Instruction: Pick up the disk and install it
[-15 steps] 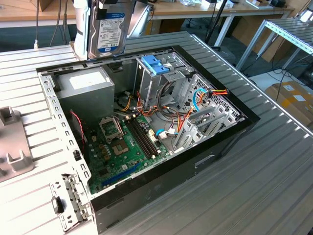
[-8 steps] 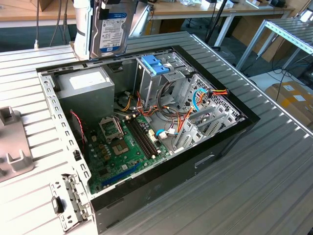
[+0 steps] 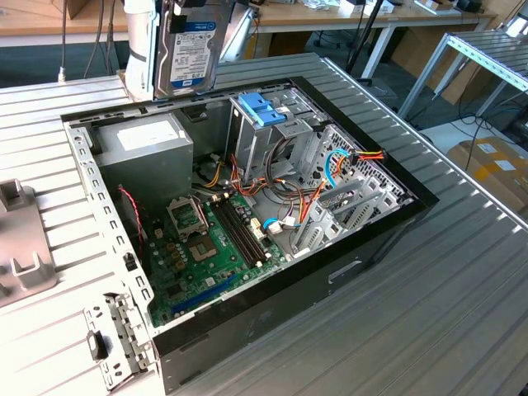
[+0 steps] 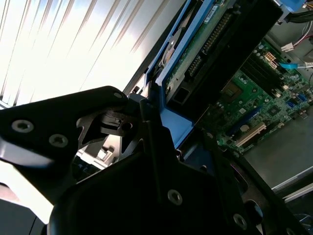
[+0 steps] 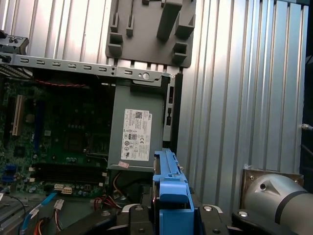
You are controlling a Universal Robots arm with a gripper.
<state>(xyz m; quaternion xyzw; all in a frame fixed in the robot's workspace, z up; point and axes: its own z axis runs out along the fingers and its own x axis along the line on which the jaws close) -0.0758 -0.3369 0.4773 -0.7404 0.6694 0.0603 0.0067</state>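
Observation:
The disk (image 3: pixel 187 51), a grey-metal hard drive with a blue-and-white label, hangs upright on its edge above the back rim of the open computer case (image 3: pixel 388 235). My gripper (image 3: pixel 188 4) is shut on its upper end, at the top edge of the exterior view. In the first wrist view the disk's light-blue side rail (image 5: pixel 170 183) sticks out from between the gripper's black fingers (image 5: pixel 122 220). The second wrist view looks along the disk's (image 4: pixel 195 54) circuit-board side, with the gripper (image 4: pixel 155 115) clamped on the blue rail.
Below the disk sits the grey power supply (image 3: pixel 144 142) in the case's back corner, with the green motherboard (image 3: pixel 206 247) in front. A blue plastic piece with two tabs (image 3: pixel 259 108) tops the drive cage. Cables (image 3: pixel 330 169) crowd the cage. A grey fixture (image 3: pixel 18 239) lies on the slatted table.

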